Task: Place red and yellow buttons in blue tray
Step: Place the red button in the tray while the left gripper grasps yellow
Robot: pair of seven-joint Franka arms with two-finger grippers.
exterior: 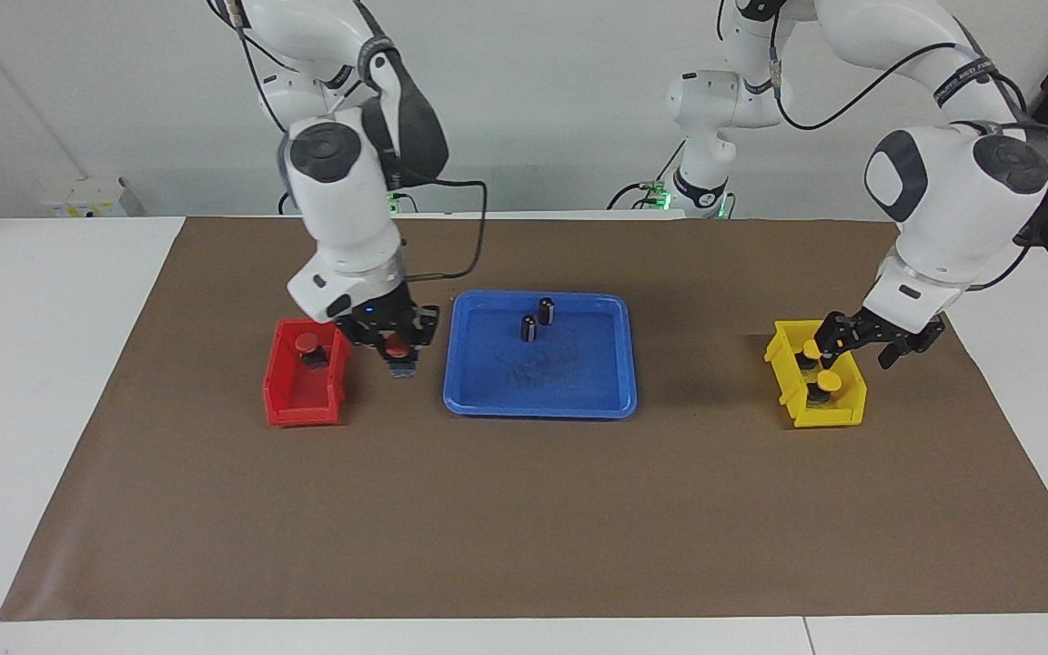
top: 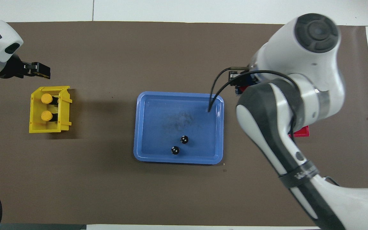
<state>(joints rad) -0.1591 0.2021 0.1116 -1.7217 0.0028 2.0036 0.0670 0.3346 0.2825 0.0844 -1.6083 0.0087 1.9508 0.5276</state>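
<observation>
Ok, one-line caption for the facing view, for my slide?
Right end effector carries a red button from red bin toward blue tray; left end effector over yellow bin.

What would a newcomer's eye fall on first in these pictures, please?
Probably the right gripper, carrying a red button over the mat between the red bin and the blue tray. Next, the left gripper still high above the yellow bin, over its two yellow buttons.

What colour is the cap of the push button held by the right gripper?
Red. The button in the right gripper shows best in the facing view.
</observation>
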